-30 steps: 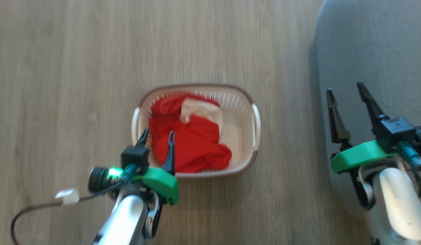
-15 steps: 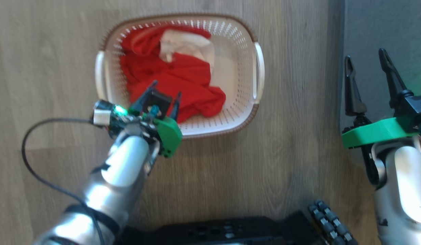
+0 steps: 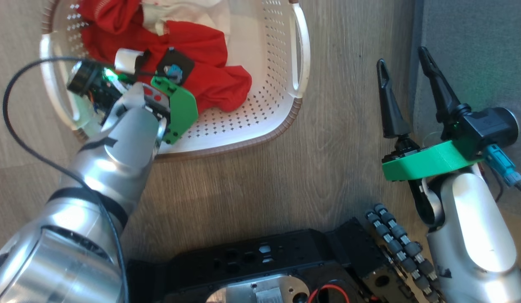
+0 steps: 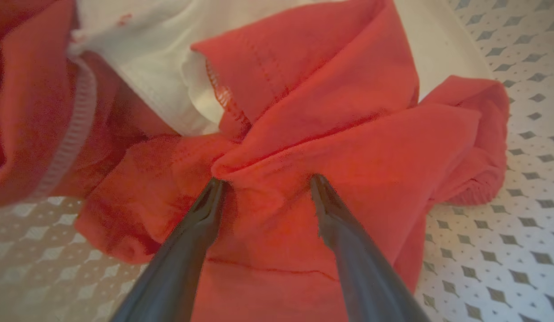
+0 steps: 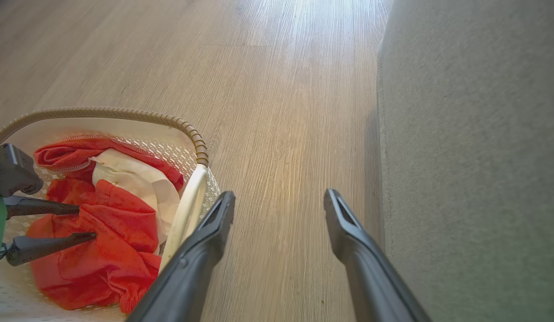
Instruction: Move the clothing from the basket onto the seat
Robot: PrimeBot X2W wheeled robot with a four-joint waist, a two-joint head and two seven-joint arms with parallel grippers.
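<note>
To grab well, the left pincer (image 4: 266, 181) should push a little deeper, then squeeze the bump of cloth between its fingers. That way I think it gets a thick fold, not a thin edge. It is wide open, and both tips touch the plain red garment (image 4: 348, 134) in the middle of the basket (image 3: 243, 143). The red and white garment (image 4: 138, 67) lies toward the basket's far end. The right pincer (image 3: 402, 56) is wide open and holds nothing. It is outside the basket, on the side where the seat (image 3: 475, 50) is.
</note>
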